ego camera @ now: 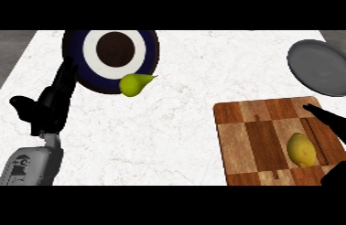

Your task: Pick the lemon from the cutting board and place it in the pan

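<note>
item: lemon — lies on wooden cutting board, rt side, near the board's edge; not yet lifted, nothing holds it.
item: right hand — comes in from the rt edge over the board, fingers straight, unclosed, just beside the lemon; prob. lined up to close round it.
item: pan — grey, round, upper rt, apart from the board; drop spot, nothing in it.
item: left hand — at lt, fingers up & relaxed, resting, no part in the pick.
misc: dark blue/white plate w/ green pear at its rim, on white marble counter; well away from the lemon's path.
</note>
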`<action>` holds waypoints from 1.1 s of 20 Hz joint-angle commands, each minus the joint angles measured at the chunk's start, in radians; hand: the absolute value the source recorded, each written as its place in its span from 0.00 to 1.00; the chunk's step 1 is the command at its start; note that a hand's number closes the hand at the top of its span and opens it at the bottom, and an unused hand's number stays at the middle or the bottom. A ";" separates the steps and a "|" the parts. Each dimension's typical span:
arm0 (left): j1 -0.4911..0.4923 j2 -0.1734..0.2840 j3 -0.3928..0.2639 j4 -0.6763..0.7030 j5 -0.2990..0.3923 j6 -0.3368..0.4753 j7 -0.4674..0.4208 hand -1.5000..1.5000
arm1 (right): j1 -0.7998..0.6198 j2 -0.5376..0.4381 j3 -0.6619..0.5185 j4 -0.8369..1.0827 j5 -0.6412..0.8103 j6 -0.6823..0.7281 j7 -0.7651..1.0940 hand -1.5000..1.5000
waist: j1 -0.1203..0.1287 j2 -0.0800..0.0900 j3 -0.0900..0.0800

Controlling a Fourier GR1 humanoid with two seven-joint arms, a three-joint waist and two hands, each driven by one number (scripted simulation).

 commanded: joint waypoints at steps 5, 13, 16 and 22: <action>-0.054 -0.025 0.020 0.043 -0.029 0.002 0.009 0.50 | -0.060 0.076 0.020 0.107 0.107 -0.010 -0.046 0.00 | -0.001 0.000 0.000; 0.013 -0.001 0.056 -0.014 -0.008 -0.049 -0.012 0.50 | -0.040 0.136 0.074 0.158 0.206 -0.037 -0.049 0.00 | 0.002 0.000 0.000; 0.039 -0.053 0.013 -0.030 -0.041 -0.019 0.000 0.50 | 0.025 0.104 0.055 0.149 0.222 -0.033 -0.099 0.00 | -0.002 -0.001 0.000; -0.018 -0.015 0.067 0.029 -0.018 -0.049 -0.019 0.50 | -0.033 0.062 0.094 0.255 0.234 -0.053 -0.295 1.00 | 0.001 0.001 0.000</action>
